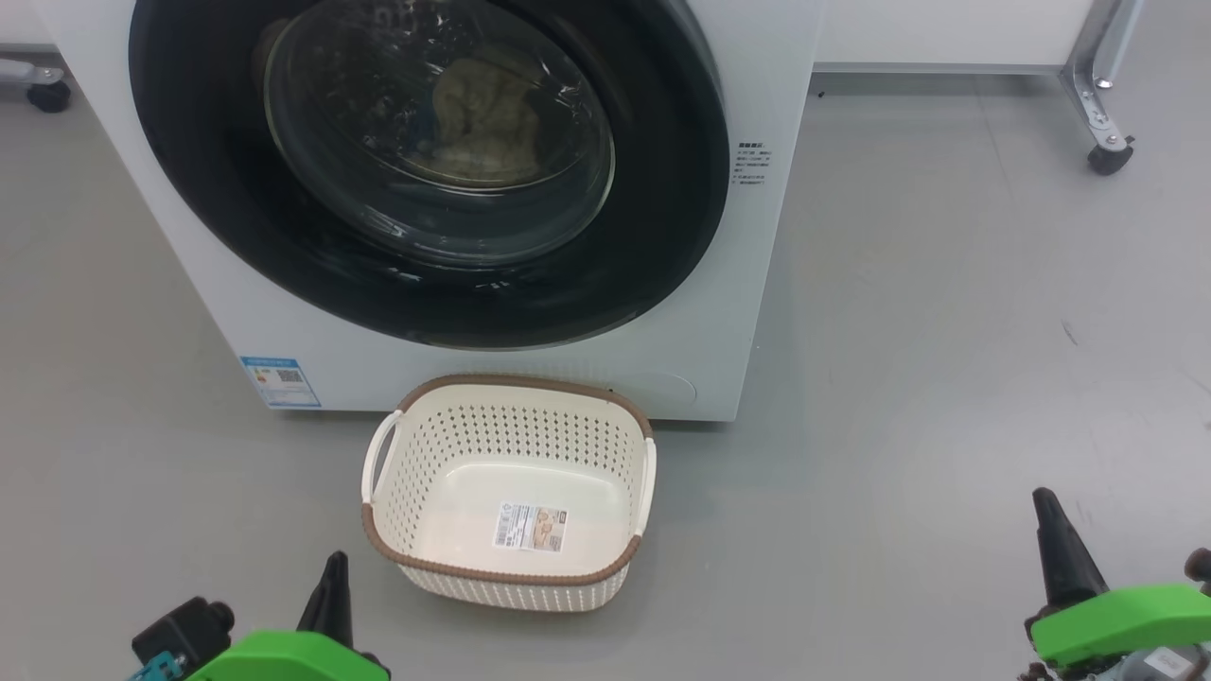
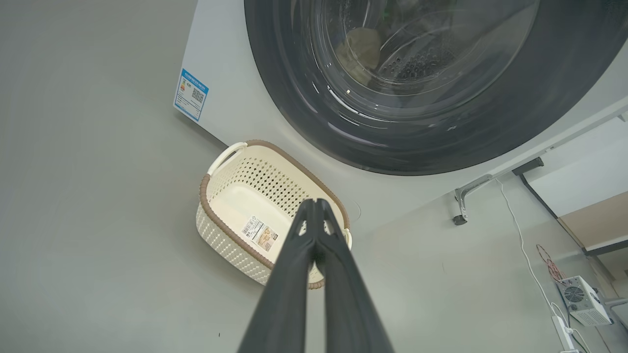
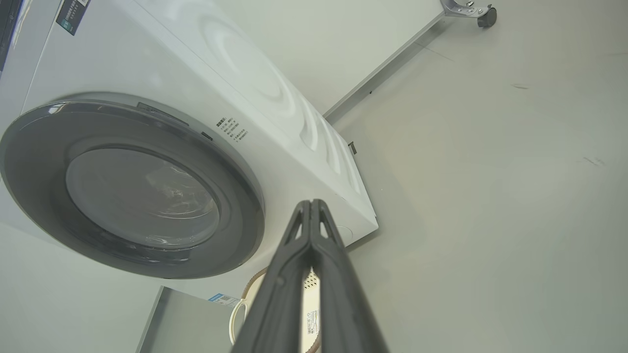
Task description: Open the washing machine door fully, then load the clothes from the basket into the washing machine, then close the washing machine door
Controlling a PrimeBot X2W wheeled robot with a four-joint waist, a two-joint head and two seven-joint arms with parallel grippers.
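The white washing machine [image 1: 747, 312] stands ahead with its round black door [image 1: 653, 246] shut. Pale yellow clothes [image 1: 487, 123] lie in the drum behind the glass window. On the floor in front sits the cream basket [image 1: 416, 454], holding nothing but a sticker on its floor. My left gripper [image 1: 333, 567] is shut at the lower left, short of the basket, with nothing in it. My right gripper [image 1: 1044, 501] is shut at the lower right, over bare floor. The left wrist view shows the shut left gripper [image 2: 314, 203] over the basket [image 2: 230, 196]; the right wrist view has the right gripper [image 3: 311, 203] before the door [image 3: 44, 147].
Grey floor surrounds the machine. A metal frame leg on a caster [image 1: 1107, 156] stands at the back right, another caster [image 1: 47, 95] at the back left. A small white box with cables [image 2: 581, 299] lies on the floor to the side.
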